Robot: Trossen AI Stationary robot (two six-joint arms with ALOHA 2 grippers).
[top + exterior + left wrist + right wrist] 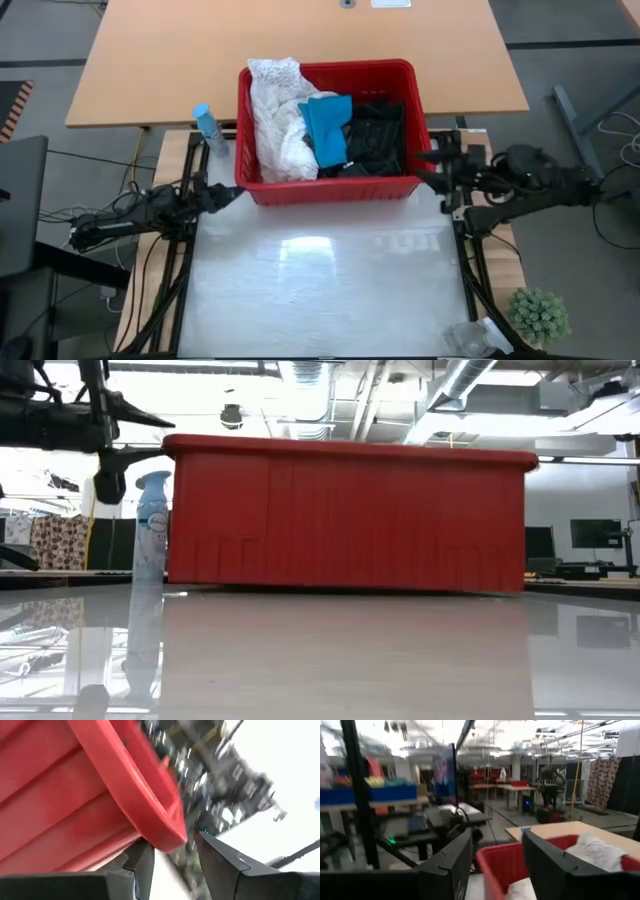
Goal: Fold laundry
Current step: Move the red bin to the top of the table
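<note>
The laundry lies in a red slotted basket (330, 188) at the far middle of the white table: a white lacy garment (275, 120) at its left, a teal one (327, 125) in the middle, black ones (378, 135) at the right. My left gripper (232, 194) is open at the basket's near left corner, level with the rim (150, 805), which shows just above the gap between its fingers. My right gripper (432, 166) is open beside the basket's right wall, raised well above the rim, with nothing between its fingers (495, 865). My left gripper stands with its fingers (142, 862) right at the basket's rim corner (172, 837); I cannot tell whether they touch it.
A blue-capped spray bottle (207, 128) stands left of the basket near the table's far left corner. A wooden table (300, 50) lies beyond. A small green plant (540, 314) and a clear plastic piece (470, 338) sit at the near right. The white tabletop (320, 290) spreads before the basket.
</note>
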